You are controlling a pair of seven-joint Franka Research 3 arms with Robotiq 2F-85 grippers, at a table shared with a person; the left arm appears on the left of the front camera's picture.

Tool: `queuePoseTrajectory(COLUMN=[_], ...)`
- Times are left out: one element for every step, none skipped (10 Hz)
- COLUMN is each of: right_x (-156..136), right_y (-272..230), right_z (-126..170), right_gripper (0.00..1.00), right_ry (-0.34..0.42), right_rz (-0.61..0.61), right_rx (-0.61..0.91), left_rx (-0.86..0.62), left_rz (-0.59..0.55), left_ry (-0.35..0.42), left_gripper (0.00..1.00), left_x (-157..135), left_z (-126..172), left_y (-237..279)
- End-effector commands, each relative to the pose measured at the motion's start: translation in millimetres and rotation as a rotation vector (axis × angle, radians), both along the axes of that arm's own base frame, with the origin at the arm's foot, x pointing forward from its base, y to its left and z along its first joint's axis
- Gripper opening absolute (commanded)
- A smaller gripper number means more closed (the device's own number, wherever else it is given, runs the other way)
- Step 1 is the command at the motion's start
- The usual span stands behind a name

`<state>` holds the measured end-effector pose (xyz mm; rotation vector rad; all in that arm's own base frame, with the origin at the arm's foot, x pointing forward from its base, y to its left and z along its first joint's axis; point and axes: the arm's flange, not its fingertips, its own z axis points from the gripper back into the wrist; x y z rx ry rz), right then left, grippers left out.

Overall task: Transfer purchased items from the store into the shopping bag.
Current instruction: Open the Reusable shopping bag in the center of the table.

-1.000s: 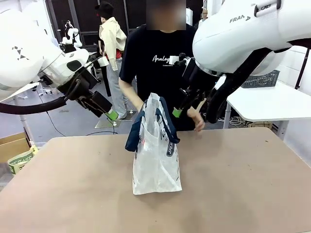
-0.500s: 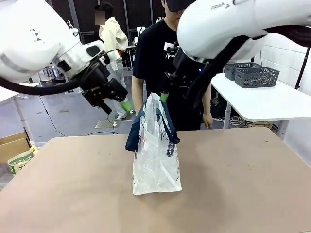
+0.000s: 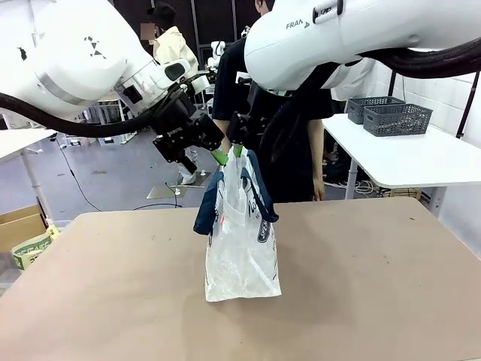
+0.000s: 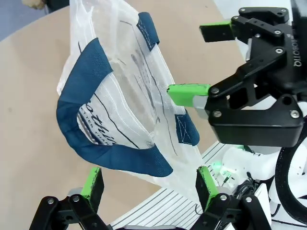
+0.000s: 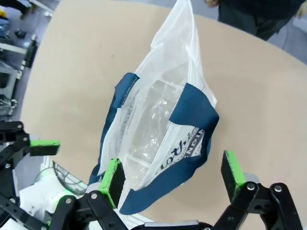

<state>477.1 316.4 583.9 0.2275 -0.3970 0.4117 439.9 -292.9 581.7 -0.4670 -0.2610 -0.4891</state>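
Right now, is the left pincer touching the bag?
Cannot tell. Left wrist view: open left pincer straddles the bag at its handle; neither gap nor contact is plain.

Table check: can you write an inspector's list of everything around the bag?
Surface: tan table, bare around the bag.
Job's things: bag stands upright, mouth open, navy handles hanging over its sides; whether anything is inside cannot be told.
Clutter: cardboard box low by the table's left edge.
Grippers: left gripper open and right gripper open, both just above the bag's mouth, holding nothing.
Cables: black cable along the left arm; another cable on the floor.
Surroundings: person at the far side; white side table with grey baskets.
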Motion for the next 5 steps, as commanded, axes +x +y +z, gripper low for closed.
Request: queuePoseTrajectory(right_x=[1.7,5.9,15.5,20.0,23.1], right_y=[1.1,-2.3,-6.2,-7.1,-5.8], right_z=[-4.3,-12.4,-19.2,-21.9,-26.0], right_gripper=[1.0,1.0,1.0,1.0,1.0], right_ry=[0.006,0.014,0.037,0.054,0.072], right_rz=[0.001,-0.044,-0.051,-0.062,-0.062], right_rx=[-0.004,0.026,0.056,0.06,0.068], left_rx=[-0.001,-0.002,-0.032,-0.018,-0.006], left_rz=[0.002,0.003,-0.007,0.0,0.02], left_ry=[0.0,0.002,-0.012,0.001,0.007], left_gripper=[1.0,1.0,1.0,1.0,1.0], left_x=[-0.1,0.0,1.8,1.6,1.8], left_z=[0.8,-6.5,-13.5,-18.1,-21.6], left_y=[0.9,-7.7,-13.2,-18.3,-20.9])
